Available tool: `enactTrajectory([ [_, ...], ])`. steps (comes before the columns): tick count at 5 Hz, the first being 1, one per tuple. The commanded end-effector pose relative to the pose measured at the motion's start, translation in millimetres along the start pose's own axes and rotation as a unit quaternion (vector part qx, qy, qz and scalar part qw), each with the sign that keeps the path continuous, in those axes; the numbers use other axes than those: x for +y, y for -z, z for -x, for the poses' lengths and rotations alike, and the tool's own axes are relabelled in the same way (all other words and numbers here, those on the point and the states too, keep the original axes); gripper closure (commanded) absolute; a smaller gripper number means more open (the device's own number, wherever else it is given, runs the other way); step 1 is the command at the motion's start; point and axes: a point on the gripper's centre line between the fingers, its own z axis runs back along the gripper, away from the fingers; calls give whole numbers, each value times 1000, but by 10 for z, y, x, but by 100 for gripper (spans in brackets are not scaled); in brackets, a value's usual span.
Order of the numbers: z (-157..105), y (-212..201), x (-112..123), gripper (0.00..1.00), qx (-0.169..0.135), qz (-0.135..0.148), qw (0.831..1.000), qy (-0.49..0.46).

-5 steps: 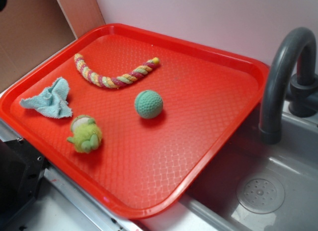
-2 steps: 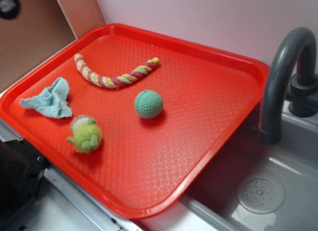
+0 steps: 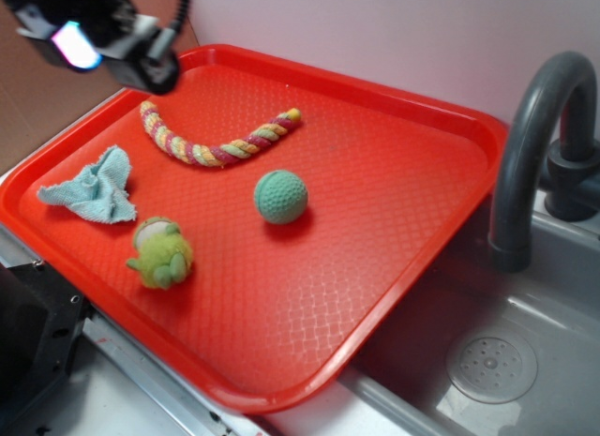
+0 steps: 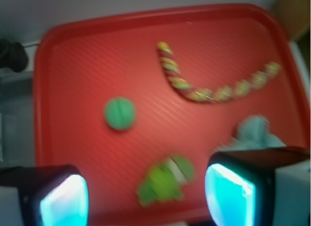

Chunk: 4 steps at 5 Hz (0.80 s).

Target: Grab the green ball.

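Here, green ball (image 3: pixel 280 196) resting free near centre of red tray (image 3: pixel 403 108), well apart from rope toy (image 3: pixel 217 142), blue cloth (image 3: pixel 94 187) and fuzzy yellow-green plush (image 3: pixel 160 253). End effector (image 4: pixel 146 192) high over tray's far-left corner in exterior view, fingers (image 4: pixel 228 192) spread wide and holding nothing (wrist view blurred). Ball nowhere near fingers; approach not yet made.

Handling, as judged: likely light and somewhat rubbery, with enough give for a firm pinch; dimpled skin probably offering fair friction. Round form liable to roll on the textured tray if nudged off-centre. Best taken across widest part, fingers descending on opposite sides, symmetric about the middle.

Appearance: small teal-green sphere, matte, golf-ball-like dimples, no markings discernible; soft shadow cast to its lower right.
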Motion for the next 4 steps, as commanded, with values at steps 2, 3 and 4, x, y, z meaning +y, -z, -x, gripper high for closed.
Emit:
enactTrajectory([
  [2, -353, 758, -264, 0, 47, 23, 997, 60],
  [3, -371, 939, -270, 0, 57, 17, 996, 66],
  [4, -372, 1113, -289, 0, 73, 7, 994, 78],
])
